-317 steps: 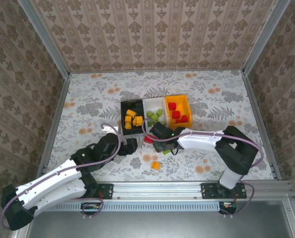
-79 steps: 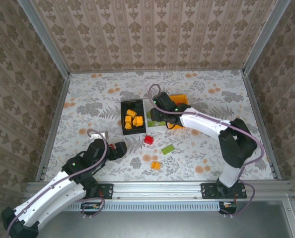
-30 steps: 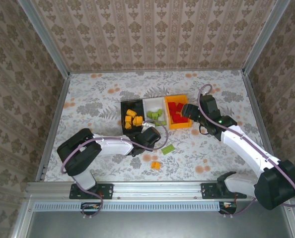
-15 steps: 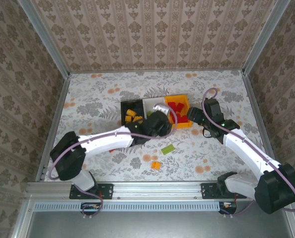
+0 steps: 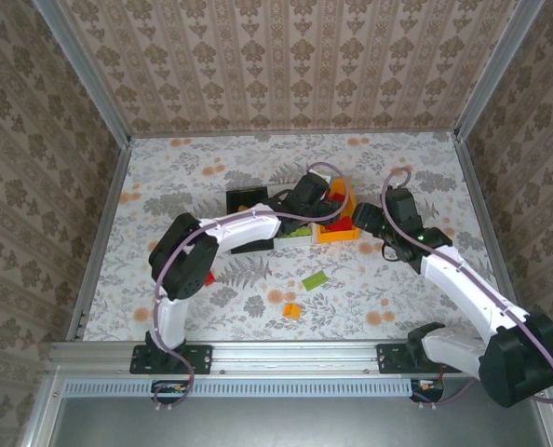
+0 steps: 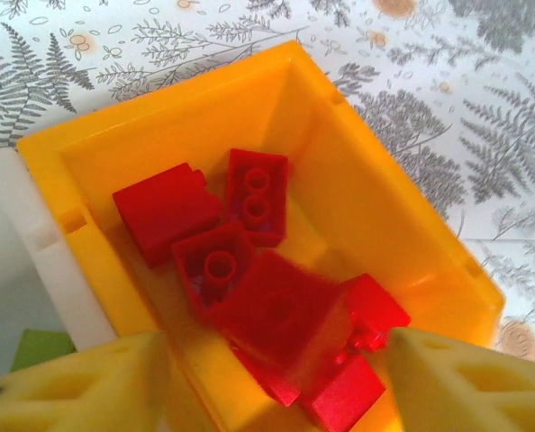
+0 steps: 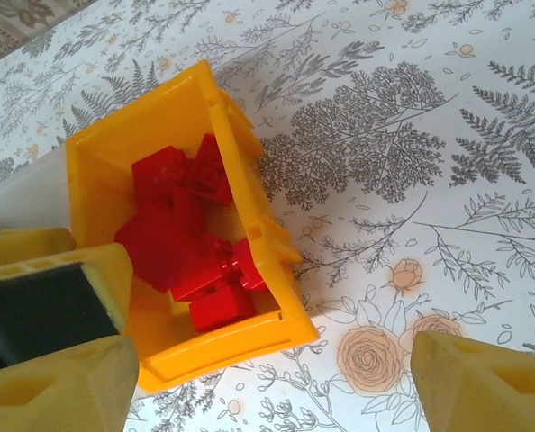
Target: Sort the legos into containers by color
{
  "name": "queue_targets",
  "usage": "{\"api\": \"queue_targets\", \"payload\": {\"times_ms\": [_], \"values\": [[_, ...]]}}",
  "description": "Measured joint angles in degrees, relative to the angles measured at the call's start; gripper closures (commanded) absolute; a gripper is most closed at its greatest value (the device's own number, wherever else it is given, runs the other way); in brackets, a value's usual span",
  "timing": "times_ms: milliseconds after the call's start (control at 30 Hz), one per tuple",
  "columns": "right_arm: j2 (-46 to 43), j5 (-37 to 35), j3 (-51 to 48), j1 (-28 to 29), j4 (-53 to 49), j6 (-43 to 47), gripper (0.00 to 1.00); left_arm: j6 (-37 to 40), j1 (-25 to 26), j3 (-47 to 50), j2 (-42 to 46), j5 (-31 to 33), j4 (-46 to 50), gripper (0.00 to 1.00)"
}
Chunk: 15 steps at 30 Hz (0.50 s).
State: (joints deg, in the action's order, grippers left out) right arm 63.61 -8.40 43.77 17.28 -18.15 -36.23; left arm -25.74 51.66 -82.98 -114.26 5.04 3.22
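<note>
Left jaws gape over the orange bin [image 6: 385,207].
Red legos [image 6: 257,193] lie inside it, none gripped; right jaws, wide and empty, hang beside it; a green lego [image 5: 315,279] lies on the tabletop [image 5: 165,186].

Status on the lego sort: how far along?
Mostly done: red bricks lie in the orange bin, orange-yellow ones in the black bin, green ones in the white bin. In hand: a blurred red brick between the jaws of the open left gripper, over the orange bin, apparently dropping. Right gripper open, empty. Remaining: a green brick, an orange brick and what looks like a red one on the table.
</note>
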Motion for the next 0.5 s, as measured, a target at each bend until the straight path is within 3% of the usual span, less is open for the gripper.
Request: {"api": "queue_targets", "payload": {"times_ms": [233, 500], "values": [[-0.1, 2.6, -2.7, 1.9, -0.1, 0.6, 0.19, -1.1, -0.1, 5.4, 6.6, -0.5, -2.9, 0.04], [3.0, 4.6, -3.8, 16.2, 0.0, 3.6, 0.18, -4.1, 0.9, 23.8, 27.9, 0.2, -5.5, 0.0]]}}
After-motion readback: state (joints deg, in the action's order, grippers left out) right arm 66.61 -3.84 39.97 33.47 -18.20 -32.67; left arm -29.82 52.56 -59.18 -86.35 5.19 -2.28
